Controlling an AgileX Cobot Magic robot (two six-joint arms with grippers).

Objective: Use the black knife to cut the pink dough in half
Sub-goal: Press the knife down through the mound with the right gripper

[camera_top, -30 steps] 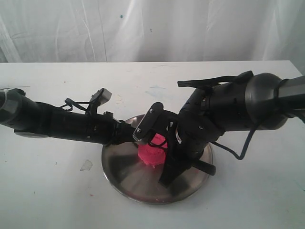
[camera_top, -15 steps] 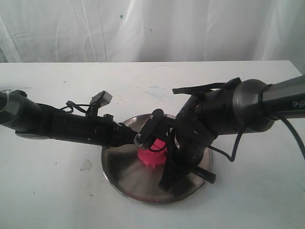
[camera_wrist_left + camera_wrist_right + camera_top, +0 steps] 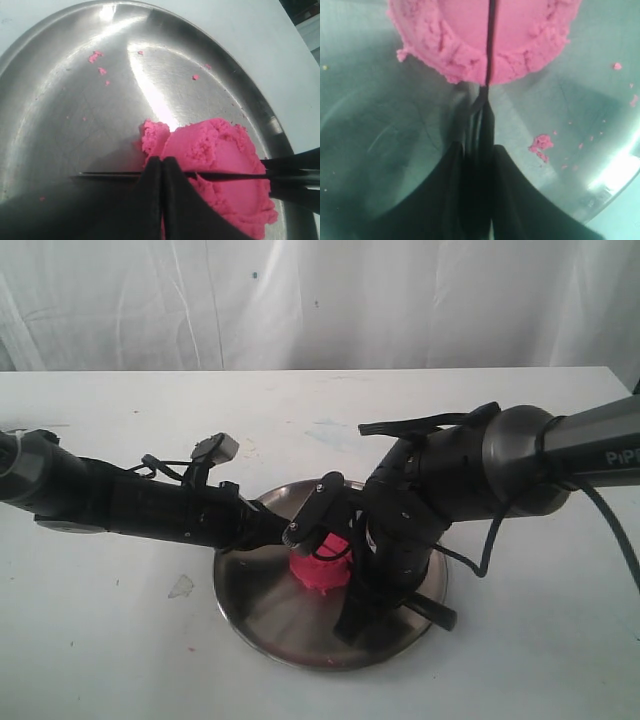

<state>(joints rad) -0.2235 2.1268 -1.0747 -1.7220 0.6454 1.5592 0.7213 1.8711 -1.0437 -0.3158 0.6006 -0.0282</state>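
Steel plate is my landmark; it sits on the white tabletop, w/ bare white all round it and a white curtain behind the tabletop's far edge. Both my arms crowd in over the plate's middle, so little free room there; the plate's near rim and near-left part lie bare.

In the plate: the pink dough, one lump near the centre, plus small pink crumbs scattered on the steel off toward the rim, more crumbs in the right wrist view too.

The black knife lies across the dough's top, its thin edge sunk in a line through the lump; in the left wrist view the blade runs straight across the dough, pink showing on both sides of it. Dough not seen apart yet, still one mass around the blade.

My right gripper: jaws narrow, closed tight round the knife, which runs out from between them to the dough. My left gripper: jaws pressed together, no gap showing, tips just at the blade beside the dough; can't tell if they pinch it or only meet in front of it.

Writing: "PiP" on my right arm, rest cut off at the frame edge.
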